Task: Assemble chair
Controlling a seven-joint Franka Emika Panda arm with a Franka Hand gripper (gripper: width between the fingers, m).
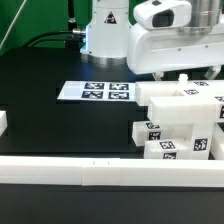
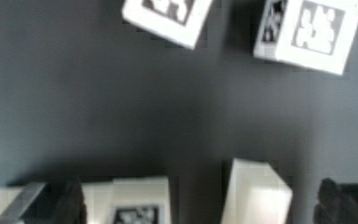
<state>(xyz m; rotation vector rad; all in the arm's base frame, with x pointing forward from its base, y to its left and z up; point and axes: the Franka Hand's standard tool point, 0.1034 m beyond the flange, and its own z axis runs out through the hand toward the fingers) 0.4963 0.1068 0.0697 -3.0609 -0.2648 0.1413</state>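
Black table (image 1: 60, 130), chair pieces (image 1: 185, 112) — below spread gripper (image 1: 185, 78)

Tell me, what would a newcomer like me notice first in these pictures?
Your eye goes first to the chunky white chair pieces, each with black-and-white square tags, bunched together on the black table at the exterior view's right. Just above them hangs the robot's white end effector, its jaws spread wide. Farther back, toward the exterior view's left, the flat marker board lies with its two rows of tags.
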